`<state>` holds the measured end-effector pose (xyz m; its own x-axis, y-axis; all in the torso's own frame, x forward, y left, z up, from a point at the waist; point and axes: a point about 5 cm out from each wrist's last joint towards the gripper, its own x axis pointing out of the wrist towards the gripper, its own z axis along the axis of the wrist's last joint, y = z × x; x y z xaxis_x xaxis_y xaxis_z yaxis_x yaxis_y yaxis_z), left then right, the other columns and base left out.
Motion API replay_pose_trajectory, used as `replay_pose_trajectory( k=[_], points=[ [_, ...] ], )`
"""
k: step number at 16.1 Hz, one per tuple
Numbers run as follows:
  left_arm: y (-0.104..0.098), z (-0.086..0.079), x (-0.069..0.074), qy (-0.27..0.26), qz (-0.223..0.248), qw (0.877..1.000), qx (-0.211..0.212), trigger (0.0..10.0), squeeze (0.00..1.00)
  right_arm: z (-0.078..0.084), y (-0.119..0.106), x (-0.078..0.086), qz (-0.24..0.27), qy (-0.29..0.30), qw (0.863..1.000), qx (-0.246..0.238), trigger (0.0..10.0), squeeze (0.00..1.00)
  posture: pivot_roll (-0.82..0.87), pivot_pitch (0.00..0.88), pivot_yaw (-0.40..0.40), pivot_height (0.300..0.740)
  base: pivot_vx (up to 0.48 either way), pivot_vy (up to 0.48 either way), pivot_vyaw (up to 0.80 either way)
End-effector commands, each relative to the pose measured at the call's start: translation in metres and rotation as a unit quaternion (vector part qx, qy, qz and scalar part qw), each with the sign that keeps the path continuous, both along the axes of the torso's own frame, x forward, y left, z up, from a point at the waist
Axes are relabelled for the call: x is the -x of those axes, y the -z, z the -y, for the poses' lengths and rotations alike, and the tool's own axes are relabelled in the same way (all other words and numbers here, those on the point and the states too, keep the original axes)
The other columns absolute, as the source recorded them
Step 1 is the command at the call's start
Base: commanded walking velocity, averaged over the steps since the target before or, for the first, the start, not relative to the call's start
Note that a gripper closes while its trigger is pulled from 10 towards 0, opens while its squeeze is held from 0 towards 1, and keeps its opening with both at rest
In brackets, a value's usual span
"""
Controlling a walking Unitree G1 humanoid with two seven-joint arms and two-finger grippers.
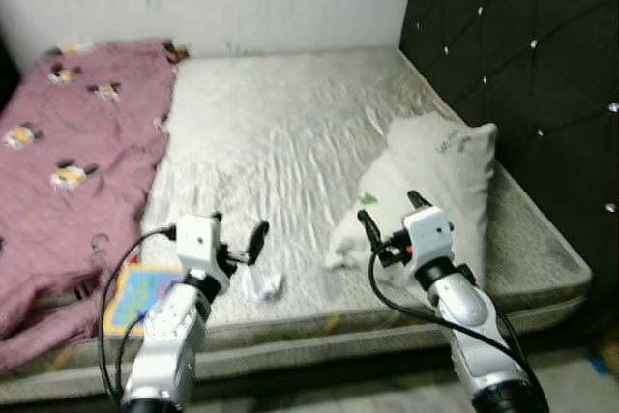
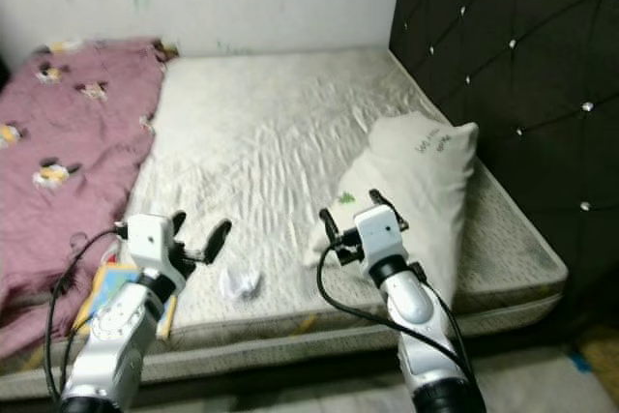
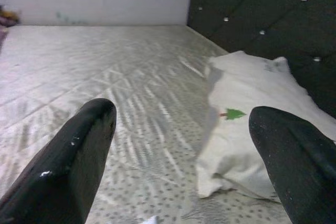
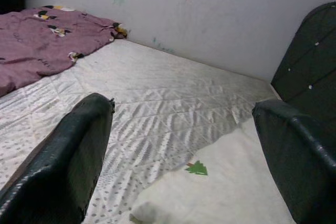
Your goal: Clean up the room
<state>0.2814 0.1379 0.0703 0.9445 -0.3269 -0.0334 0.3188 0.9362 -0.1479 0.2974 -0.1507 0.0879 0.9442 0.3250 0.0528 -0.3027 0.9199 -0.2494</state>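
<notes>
head pair: high, facing down over mattress [image 1: 290,142] | wrist cams: low, close, along fingers | shared: pillow [image 3: 252,108], mattress, headboard [image 1: 522,65]

silver arms, white wrist blocks, black cables, long black fingers [image 3: 79,156].

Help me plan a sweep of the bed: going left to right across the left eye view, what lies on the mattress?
Purple blanket → colourful book at the near edge → crumpled white paper → white pillow by the dark headboard. The left hand hangs above the paper, the right hand over the pillow.
</notes>
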Motion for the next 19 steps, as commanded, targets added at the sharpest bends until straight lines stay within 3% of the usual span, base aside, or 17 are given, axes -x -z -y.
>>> replay_pose_trajectory(
  k=[1, 3, 5, 7, 12, 15, 19],
  points=[
    [-0.002, 0.007, -0.002, 0.026, 0.002, 1.0, 0.001, 10.0, 0.0, 0.002, -0.003, -0.004, 0.004, 0.002, 1.0, -0.002, 10.0, 0.0, -0.01, 0.0, -0.006, 0.74, 0.0, 0.0, 0.0],
    [0.006, 0.007, -0.003, 0.051, -0.038, 0.998, 0.011, 10.0, 0.0, 0.003, -0.007, -0.008, 0.01, 0.004, 1.0, -0.005, 10.0, 0.0, -0.01, 0.0, -0.007, 0.74, 0.0, 0.0, 0.0],
    [0.005, -0.006, -0.011, 0.018, -0.025, 0.999, -0.013, 10.0, 0.0, 0.0, -0.008, -0.009, 0.012, 0.004, 1.0, -0.009, 10.0, 0.0, -0.01, 0.0, -0.005, 0.74, 0.0, 0.0, 0.0],
    [0.0, -0.011, -0.013, -0.005, -0.011, 1.0, -0.003, 10.0, 0.0, 0.001, -0.01, -0.01, 0.013, 0.014, 1.0, -0.02, 10.0, 0.0, -0.01, 0.0, -0.003, 0.74, 0.0, 0.0, 0.0],
    [0.012, -0.007, 0.003, -0.028, -0.018, 0.999, 0.01, 10.0, 0.0, -0.002, -0.003, -0.007, -0.001, 0.01, 1.0, -0.017, 10.0, 0.0, -0.01, 0.0, -0.008, 0.74, 0.0, 0.0, 0.09],
    [0.008, -0.002, 0.001, -0.025, -0.011, 0.999, 0.017, 10.0, 0.0, -0.006, -0.004, -0.007, 0.002, 0.001, 1.0, -0.017, 10.0, 0.0, -0.01, 0.0, -0.01, 0.74, 0.0, 0.0, 0.8],
    [0.005, -0.003, -0.002, -0.024, -0.004, 0.999, 0.024, 10.0, 0.0, -0.001, -0.006, -0.009, 0.003, 0.007, 1.0, -0.018, 10.0, 0.0, -0.01, 0.0, -0.007, 0.74, 0.0, 0.0, 0.0]
  ],
)
